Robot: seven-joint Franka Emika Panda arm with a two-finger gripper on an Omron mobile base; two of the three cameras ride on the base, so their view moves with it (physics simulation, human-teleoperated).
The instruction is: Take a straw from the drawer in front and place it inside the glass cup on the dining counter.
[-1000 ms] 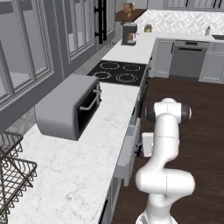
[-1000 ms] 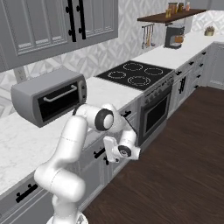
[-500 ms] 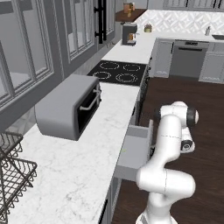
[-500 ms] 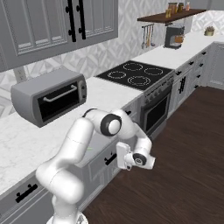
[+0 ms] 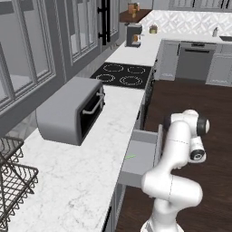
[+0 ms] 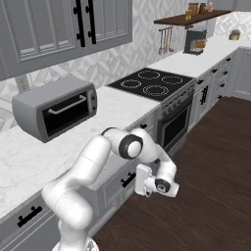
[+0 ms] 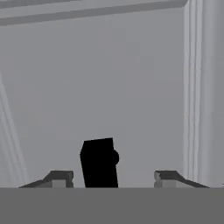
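- Lying in the open drawer (image 5: 140,156), low in the middle of the left base view, is the green straw (image 5: 130,157).
- Right of it, the gripper (image 7: 113,178) faces the drawer front, jaws apart, holding nothing.

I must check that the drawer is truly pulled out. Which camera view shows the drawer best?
The left base view: the drawer stands pulled out from the counter, its grey floor visible from above, with a thin green straw lying inside. The right base view has the arm covering most of it. The hand view gives its grey front and black handle.
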